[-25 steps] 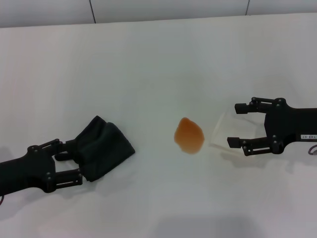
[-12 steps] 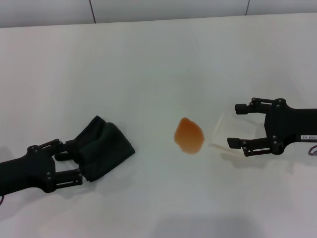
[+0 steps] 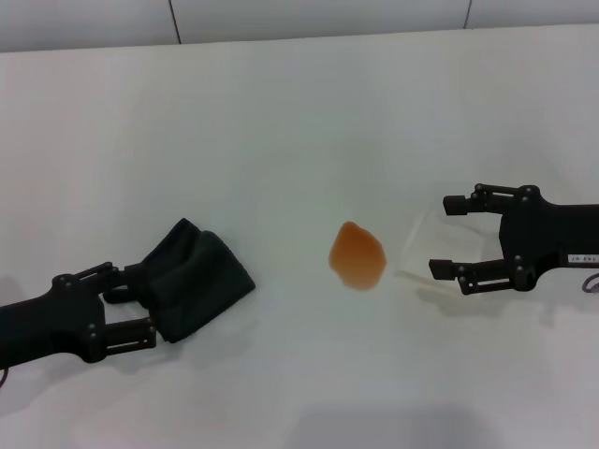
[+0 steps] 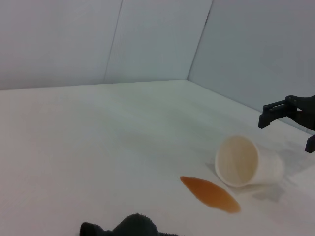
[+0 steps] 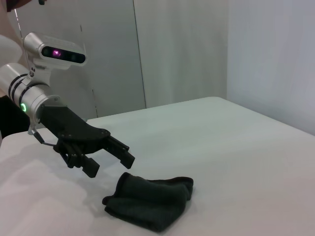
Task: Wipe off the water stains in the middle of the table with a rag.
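Observation:
The rag (image 3: 198,281), a dark bunched cloth, lies on the white table (image 3: 281,122) at the left; it also shows in the wrist views as rag (image 5: 150,201) and rag (image 4: 128,227). My left gripper (image 3: 142,304) is open at the rag's near end; in the right wrist view this left gripper (image 5: 110,162) hovers just off the cloth, holding nothing. The orange water stains (image 3: 357,256) form one blotch mid-table, stain (image 4: 210,194). My right gripper (image 3: 440,234) is open, its fingers above a tipped clear cup (image 3: 432,245).
The plastic cup (image 4: 246,161) lies on its side with its mouth toward the blotch, just right of it. A grey wall (image 3: 318,17) runs along the table's far edge. Bare white surface lies between rag and blotch.

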Available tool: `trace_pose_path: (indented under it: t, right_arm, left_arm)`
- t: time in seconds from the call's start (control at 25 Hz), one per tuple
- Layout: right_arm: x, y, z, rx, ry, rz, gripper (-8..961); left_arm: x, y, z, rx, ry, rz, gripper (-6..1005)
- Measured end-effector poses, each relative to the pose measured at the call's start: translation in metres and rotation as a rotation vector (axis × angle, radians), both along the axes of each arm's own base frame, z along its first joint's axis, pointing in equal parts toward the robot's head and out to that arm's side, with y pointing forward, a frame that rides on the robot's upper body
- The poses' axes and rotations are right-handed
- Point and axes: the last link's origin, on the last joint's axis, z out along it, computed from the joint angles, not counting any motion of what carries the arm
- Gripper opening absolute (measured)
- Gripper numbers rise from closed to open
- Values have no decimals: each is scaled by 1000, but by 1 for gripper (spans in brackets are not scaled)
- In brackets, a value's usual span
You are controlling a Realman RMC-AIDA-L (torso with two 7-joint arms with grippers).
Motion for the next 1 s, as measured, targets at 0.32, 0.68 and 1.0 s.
trace_pose_path:
  t: [0.32,0.68,1.0]
  right_arm:
    - [0,0,0,0,0,-2,848]
    - [0,-1,1,0,0,1,846]
    - [0,-1,1,0,0,1,844]
  left_arm:
    - [0,0,0,-1,0,0,894]
    - [1,0,0,-4,-2,-5,894]
    - [1,0,1,-4,-2,-5,893]
